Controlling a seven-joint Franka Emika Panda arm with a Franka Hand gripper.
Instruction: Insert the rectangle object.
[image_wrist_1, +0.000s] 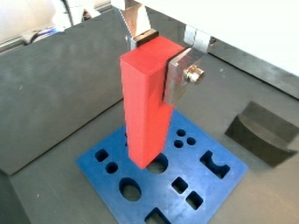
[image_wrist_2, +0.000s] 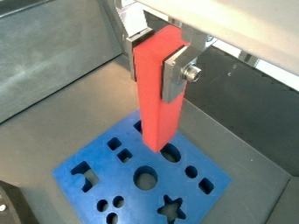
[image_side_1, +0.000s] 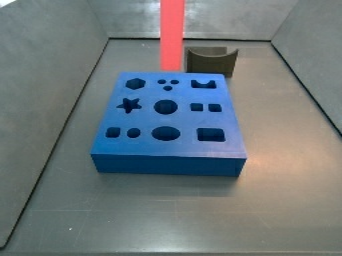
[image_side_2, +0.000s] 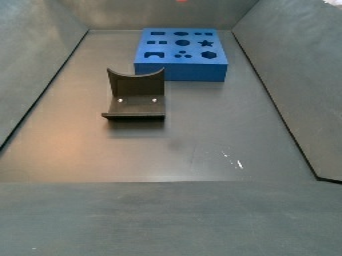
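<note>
The gripper (image_wrist_1: 156, 54) is clamped on the upper end of the rectangle object (image_wrist_1: 145, 109); in both wrist views the silver finger plates press against opposite faces of the bar, with one finger (image_wrist_2: 177, 73) clearly visible on its side. The rectangle object is held upright, its long axis vertical, with the free lower end pointing straight down toward the blue block (image_wrist_1: 163, 176). In both wrist views the bar hangs over the top face of the block, its lower end overlapping the area of shaped holes; whether the end touches the block or has entered a hole cannot be determined. In a side view the bar (image_side_1: 174, 32) appears as a vertical red-orange strip behind the far edge of the blue block (image_side_1: 168, 122), running out of the top of the picture, so the gripper itself is out of frame there. The dark grey curved piece (image_side_2: 134, 95) lies on the floor apart from the blue block (image_side_2: 182, 53); in a wrist view the same piece (image_wrist_1: 264, 130) sits off to the side of the block.
</note>
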